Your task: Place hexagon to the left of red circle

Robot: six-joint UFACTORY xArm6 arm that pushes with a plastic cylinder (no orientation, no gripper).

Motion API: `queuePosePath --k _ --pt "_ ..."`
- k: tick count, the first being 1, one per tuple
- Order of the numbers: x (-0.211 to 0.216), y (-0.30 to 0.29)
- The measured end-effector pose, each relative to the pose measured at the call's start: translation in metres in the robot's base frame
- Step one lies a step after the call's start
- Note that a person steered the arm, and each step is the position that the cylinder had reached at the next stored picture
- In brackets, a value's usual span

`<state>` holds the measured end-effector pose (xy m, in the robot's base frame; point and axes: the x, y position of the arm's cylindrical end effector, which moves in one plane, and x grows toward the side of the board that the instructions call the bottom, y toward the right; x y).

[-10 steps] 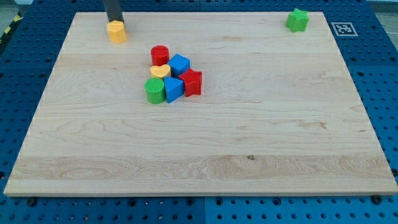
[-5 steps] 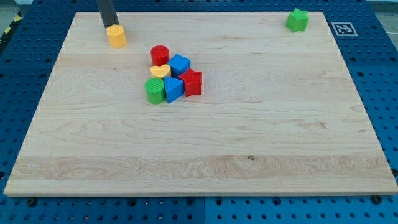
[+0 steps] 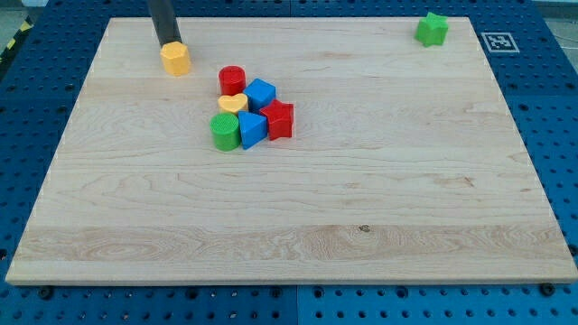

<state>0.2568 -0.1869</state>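
The yellow-orange hexagon lies near the board's top left. The red circle stands to its lower right, at the top of a tight cluster of blocks. My tip comes down from the view's top and touches the hexagon's upper-left edge. The hexagon is apart from the red circle by a little more than one block's width.
The cluster below the red circle holds a yellow heart, a blue block, a red star, a second blue block and a green cylinder. A green star sits at the wooden board's top right.
The hexagon has slid down and a little to the right, closer to the red circle. My tip went left behind it, then came back right, following it.
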Motion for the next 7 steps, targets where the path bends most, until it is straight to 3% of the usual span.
queuePosePath --k 5,7 --pt "0.034 0.032" --pt "0.040 0.006"
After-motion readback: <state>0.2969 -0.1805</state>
